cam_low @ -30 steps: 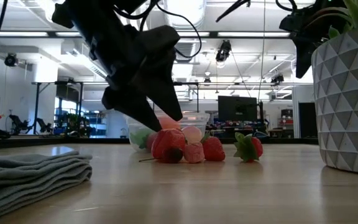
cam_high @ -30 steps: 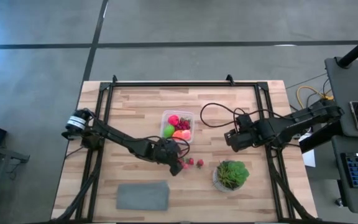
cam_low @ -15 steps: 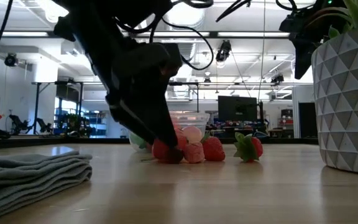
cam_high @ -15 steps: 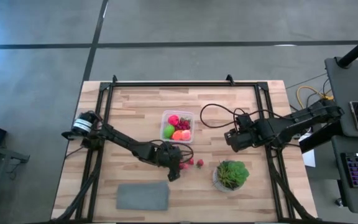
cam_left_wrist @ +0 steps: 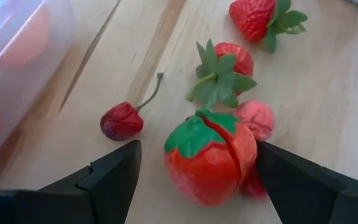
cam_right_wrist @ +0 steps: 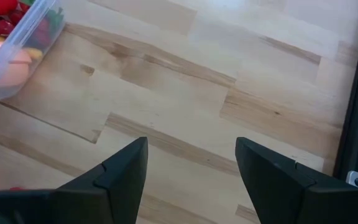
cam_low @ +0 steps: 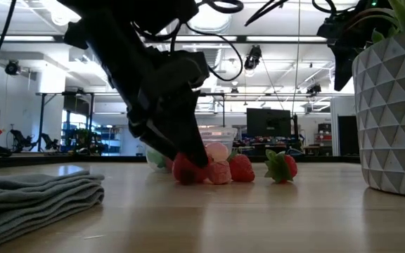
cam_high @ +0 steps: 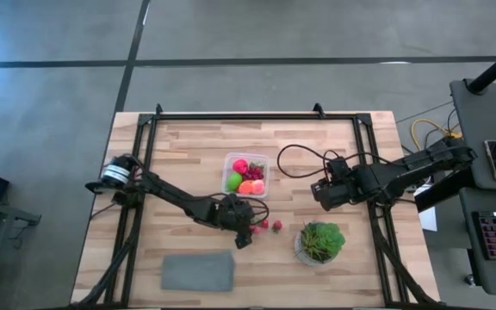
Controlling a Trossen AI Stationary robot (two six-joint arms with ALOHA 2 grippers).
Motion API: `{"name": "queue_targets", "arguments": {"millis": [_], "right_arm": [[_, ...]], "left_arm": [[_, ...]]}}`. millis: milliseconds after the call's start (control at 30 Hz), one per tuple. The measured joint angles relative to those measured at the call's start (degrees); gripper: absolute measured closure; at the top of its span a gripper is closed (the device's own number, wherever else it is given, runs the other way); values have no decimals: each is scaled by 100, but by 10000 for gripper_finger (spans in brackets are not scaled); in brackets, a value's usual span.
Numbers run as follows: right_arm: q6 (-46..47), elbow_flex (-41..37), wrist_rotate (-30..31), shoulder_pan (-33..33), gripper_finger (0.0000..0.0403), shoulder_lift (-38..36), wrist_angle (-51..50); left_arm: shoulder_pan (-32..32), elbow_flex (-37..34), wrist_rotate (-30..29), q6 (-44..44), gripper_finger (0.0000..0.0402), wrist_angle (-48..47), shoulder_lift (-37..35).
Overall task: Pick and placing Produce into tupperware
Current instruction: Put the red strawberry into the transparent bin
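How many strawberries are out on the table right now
3, maybe more hidden: one strawberry between the left gripper's open fingers, a second strawberry just beyond it, a third strawberry farthest off.

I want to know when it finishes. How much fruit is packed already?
Several fruits, green, pink and orange, already sit in the tupperware. Right now the left gripper is open around a big strawberry on the table, not gripping yet. A cherry and other strawberries are left outside. The right gripper waits open.
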Motion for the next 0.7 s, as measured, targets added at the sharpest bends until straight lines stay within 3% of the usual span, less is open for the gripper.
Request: {"name": "queue_targets", "arguments": {"millis": [700], "right_arm": [[-20,-19,24,0,167,4,9]], "left_arm": [[1,-8,10,1,103,13,56]]}}
